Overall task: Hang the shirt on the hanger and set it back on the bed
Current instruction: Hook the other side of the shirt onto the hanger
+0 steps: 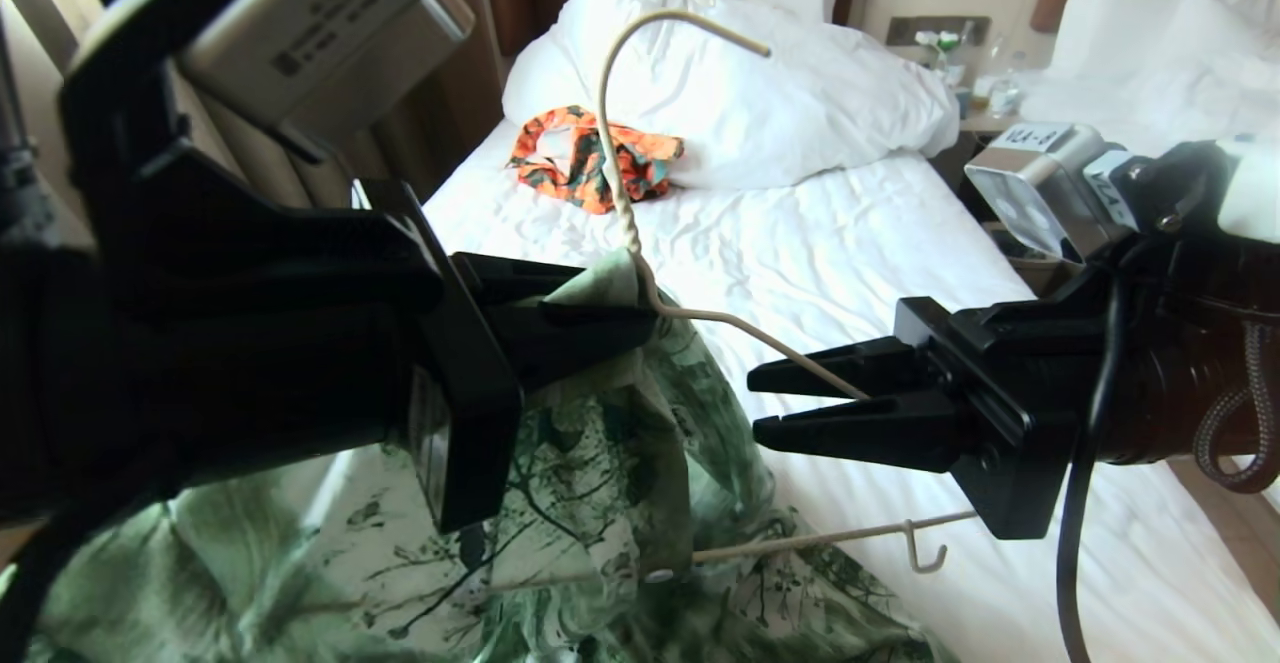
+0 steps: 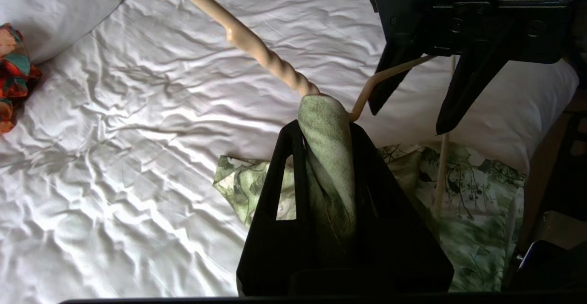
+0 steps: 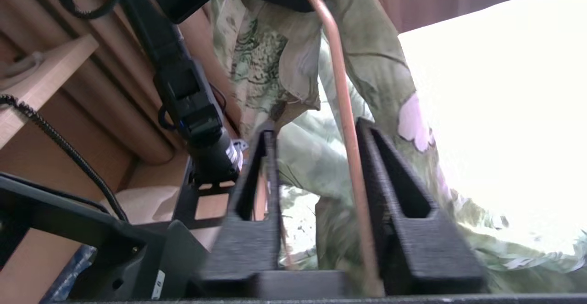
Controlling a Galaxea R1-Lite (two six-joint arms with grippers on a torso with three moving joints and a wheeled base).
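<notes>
Shirt (image 1: pixel 560 503) draped over hanger (image 1: pixel 640 253), above bed (image 1: pixel 820 243).

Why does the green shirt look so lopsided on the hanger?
The green flowery shirt covers only one side of the thin cream wire hanger. The left tool pinches its bunched fabric at the neck, while the other shoulder runs bare between the right tool's parted fingers.

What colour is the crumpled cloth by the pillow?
The cloth is orange with dark green patches; head view shows it best.

Both grippers, left gripper (image 1: pixel 600 318) and right gripper (image 1: pixel 790 405), are matte black with tapered fingers, silver camera housings and black cables.
</notes>
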